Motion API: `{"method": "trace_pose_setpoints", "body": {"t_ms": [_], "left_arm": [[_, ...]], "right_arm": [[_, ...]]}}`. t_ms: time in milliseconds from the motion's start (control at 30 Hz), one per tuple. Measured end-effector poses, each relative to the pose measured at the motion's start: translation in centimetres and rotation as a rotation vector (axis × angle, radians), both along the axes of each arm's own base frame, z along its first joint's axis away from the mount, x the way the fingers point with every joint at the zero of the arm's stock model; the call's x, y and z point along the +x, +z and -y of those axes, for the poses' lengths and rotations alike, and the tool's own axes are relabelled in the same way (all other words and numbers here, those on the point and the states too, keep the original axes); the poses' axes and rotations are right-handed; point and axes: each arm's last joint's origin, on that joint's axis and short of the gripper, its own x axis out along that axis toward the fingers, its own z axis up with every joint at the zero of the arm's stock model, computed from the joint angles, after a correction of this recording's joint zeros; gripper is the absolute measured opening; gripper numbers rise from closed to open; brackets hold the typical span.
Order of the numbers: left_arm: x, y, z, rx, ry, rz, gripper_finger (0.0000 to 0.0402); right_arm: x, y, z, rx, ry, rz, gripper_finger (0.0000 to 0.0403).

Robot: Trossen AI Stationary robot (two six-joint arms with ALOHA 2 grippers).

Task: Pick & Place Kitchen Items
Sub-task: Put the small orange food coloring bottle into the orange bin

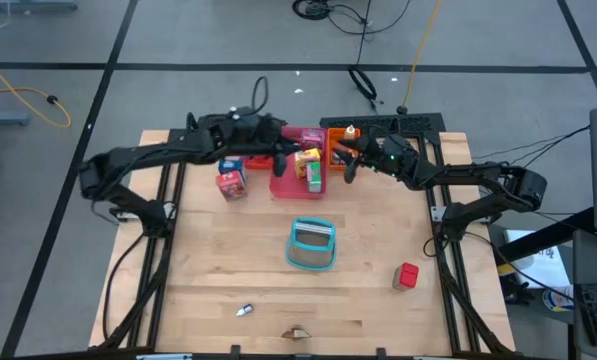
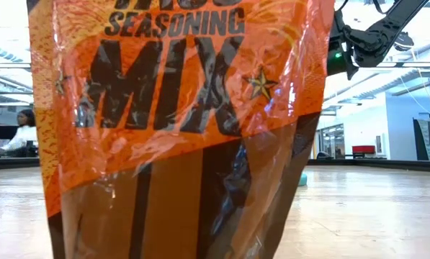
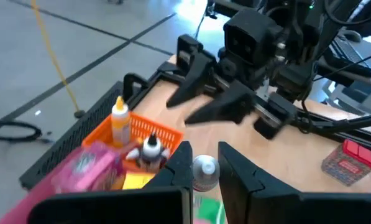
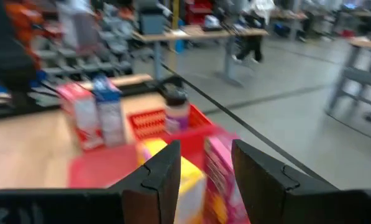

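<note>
Landmark: red tray (image 1: pixel 290 183) at the tabletop's (image 1: pixel 218 270) far edge. Left tool (image 1: pixel 286 155) over the tray's left side, fingers closed on a small white-topped object. Right tool (image 1: pixel 346 160) just right of the tray, by the orange tray (image 1: pixel 334 135), fingers apart, empty. Yellow-pink carton (image 1: pixel 307 157) and green carton (image 1: pixel 315 178) lie in the red tray; red-blue carton (image 1: pixel 231 178) left of it; orange bottle (image 3: pixel 119 121) in the orange tray; red cube (image 1: pixel 407 275) well nearer, to the right. Teal basket (image 1: pixel 311 245) nearer than the red tray.
</note>
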Motion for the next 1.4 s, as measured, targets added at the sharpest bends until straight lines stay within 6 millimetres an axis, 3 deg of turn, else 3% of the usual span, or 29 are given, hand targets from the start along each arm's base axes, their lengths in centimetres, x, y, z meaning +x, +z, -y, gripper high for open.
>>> {"method": "trace_pose_setpoints", "body": {"t_ms": [200,433,867,1400], "left_arm": [[3.4,0.0,-1.6,0.028,-0.035,-0.028,0.0034],[5.8,-0.4,-2.7,0.066,-0.039,-0.066,0.0034],[6.6,-0.5,-2.7,0.088,-0.047,-0.050,0.0034],[8.8,-1.8,-1.1,0.095,-0.104,-0.007,0.0034]], "right_arm": [[0.1,0.5,-0.2,0.022,0.081,0.063,0.0134],[0.2,0.6,-0.5,0.021,0.172,0.076,0.0147],[0.4,1.3,-0.8,-0.022,0.183,0.136,0.0182],[1.4,1.7,-2.4,-0.111,0.110,0.119,0.0171]]}}
